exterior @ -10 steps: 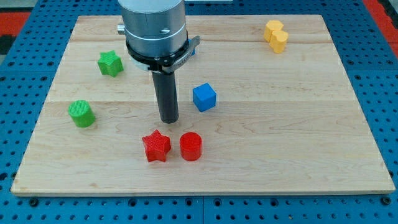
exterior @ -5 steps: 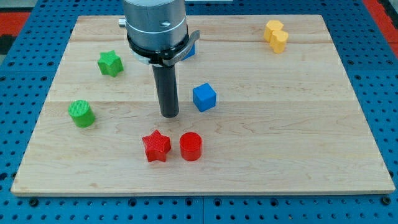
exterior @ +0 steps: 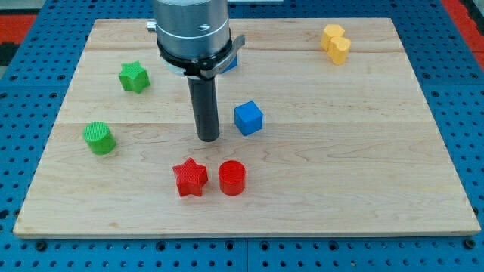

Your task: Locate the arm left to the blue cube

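Note:
The blue cube (exterior: 248, 118) sits near the middle of the wooden board (exterior: 340, 166). My tip (exterior: 209, 139) rests on the board just to the view's left of the cube and slightly lower, with a small gap between them. The dark rod rises from the tip to the grey arm body at the view's top.
A red star (exterior: 190, 177) and a red cylinder (exterior: 232, 178) lie below the tip. A green cylinder (exterior: 99, 138) and a green star (exterior: 133, 76) are at the left. A yellow block (exterior: 335, 42) is at the top right. Another blue block (exterior: 231, 62) is partly hidden behind the arm.
My tip has moved slightly to the view's right and up, closer to the blue cube. No block has moved.

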